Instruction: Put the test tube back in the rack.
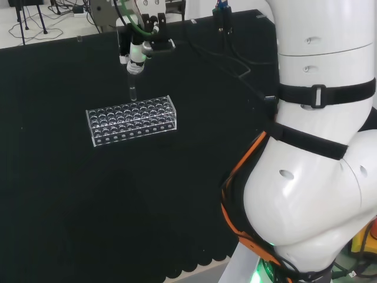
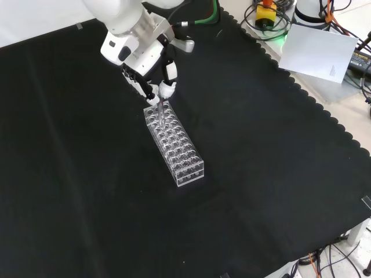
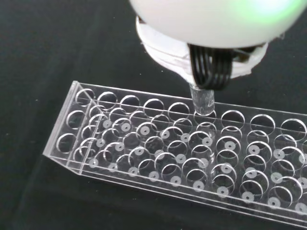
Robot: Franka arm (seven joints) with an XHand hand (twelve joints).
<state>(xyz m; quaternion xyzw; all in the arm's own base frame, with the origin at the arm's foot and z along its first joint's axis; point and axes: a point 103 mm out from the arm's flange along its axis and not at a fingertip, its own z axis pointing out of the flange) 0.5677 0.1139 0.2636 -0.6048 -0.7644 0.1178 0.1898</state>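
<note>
On the black cloth [image 2: 87, 174], my hand [image 2: 152, 78] pinches the test tube [image 1: 133, 90] upright over the clear rack [image 2: 174, 145]; next I must lower it straight into a hole.

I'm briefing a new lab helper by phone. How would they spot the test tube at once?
Find the clear rack of round holes, alone on the black cloth. Over its end nearest the arm, the black and white hand pinches a slim clear test tube, upright, lower end at the holes. No other tube shows.

One clear test tube rack [image 1: 131, 118] stands on the black cloth [image 1: 70, 194]. One clear test tube [image 1: 133, 89] hangs upright from the fingers [image 2: 167, 88] of the one hand [image 2: 152, 74].
</note>
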